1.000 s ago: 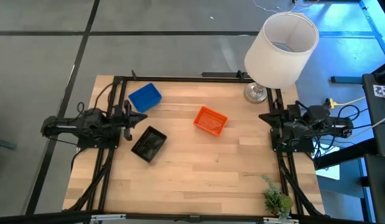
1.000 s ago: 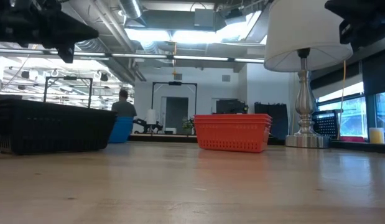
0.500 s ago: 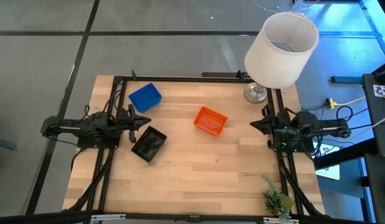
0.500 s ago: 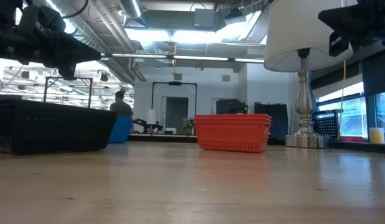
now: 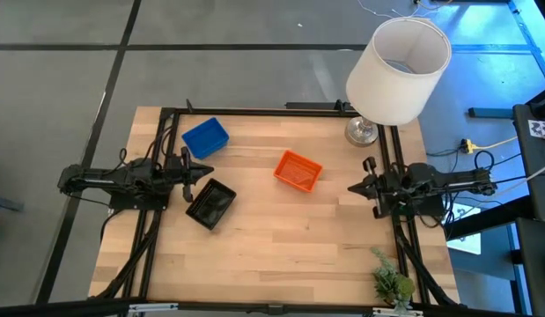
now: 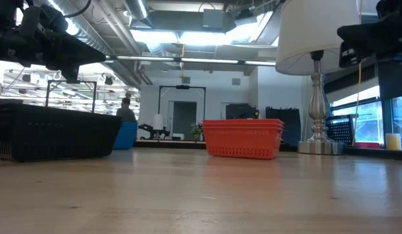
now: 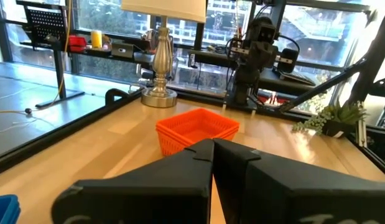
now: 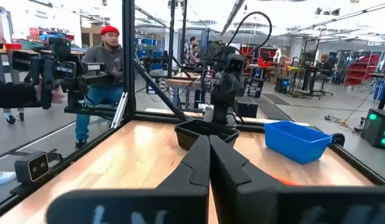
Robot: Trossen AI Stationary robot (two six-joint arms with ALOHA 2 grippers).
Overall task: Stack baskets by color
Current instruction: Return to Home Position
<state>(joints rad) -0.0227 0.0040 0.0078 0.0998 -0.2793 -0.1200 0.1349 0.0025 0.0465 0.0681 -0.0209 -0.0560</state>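
Now seeing the left gripper (image 5: 202, 168) hanging over the table's (image 5: 281, 238) left side, fingers pressed together, gripping nothing; seeing the right gripper (image 5: 355, 187) likewise at the right side. Finding blue baskets (image 5: 205, 137) and black baskets (image 5: 210, 203) lying either side of the left gripper, orange baskets (image 5: 298, 171) sitting mid-table.

The table (image 5: 281, 251) is bare across its whole near half, from left edge to right edge, apart from a small plant (image 5: 391, 283) at the near right corner. In the far half three obstacles stand well apart with open lanes between them:

- The blue basket (image 5: 205, 137) sits near the far left corner.
- The black basket (image 5: 210, 203) sits by the left edge, just beside the left gripper (image 5: 202, 170).
- The orange basket stack (image 5: 298, 170) sits mid-table, with clear wood between it and the right gripper (image 5: 353, 187).

The lamp (image 5: 397, 70) fills the far right corner, and its shade overhangs the table there.
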